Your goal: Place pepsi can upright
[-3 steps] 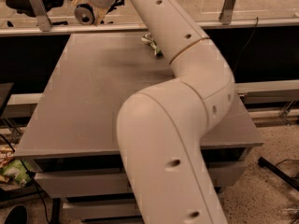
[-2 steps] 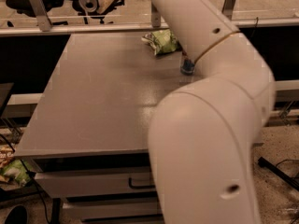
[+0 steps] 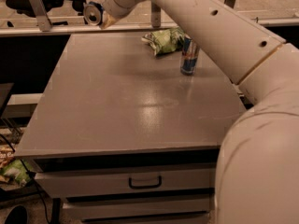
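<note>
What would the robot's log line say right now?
gripper: above table, far-left corner | pepsi can: held, sideways, not placed | slim can: upright by green bag

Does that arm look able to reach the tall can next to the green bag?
Likely yes for reach: the tall can stands in the open, with the bag just behind it. But the tool, above the table's far left corner, grips the pepsi can.
</note>
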`<state>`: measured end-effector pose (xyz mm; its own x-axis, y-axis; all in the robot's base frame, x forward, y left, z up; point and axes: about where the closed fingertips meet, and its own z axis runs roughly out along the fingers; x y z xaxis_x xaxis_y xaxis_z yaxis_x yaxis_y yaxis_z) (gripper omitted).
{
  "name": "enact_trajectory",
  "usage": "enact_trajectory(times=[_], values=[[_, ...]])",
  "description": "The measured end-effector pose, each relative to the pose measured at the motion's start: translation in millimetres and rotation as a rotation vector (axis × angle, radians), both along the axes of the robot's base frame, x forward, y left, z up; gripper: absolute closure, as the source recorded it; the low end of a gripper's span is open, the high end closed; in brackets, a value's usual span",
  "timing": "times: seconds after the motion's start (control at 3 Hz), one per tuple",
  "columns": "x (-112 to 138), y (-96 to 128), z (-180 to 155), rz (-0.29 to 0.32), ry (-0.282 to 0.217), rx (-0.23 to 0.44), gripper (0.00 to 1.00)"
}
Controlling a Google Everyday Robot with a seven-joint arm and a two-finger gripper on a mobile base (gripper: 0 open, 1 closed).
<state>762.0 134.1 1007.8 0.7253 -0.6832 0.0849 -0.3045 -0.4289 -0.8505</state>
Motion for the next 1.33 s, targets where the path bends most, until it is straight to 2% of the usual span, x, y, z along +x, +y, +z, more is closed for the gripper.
enact_trajectory(times=[0.33,0.67,1.0,1.33], values=[[-7,5,-29,0.006,0.048,-0.005,1.00],[-7,5,-29,0.006,0.048,-0.005,1.00],[-7,1,-18,-0.026,0.108,0.072,1.00],[-7,0,-4,-0.052,0.205,0.165,1.00]])
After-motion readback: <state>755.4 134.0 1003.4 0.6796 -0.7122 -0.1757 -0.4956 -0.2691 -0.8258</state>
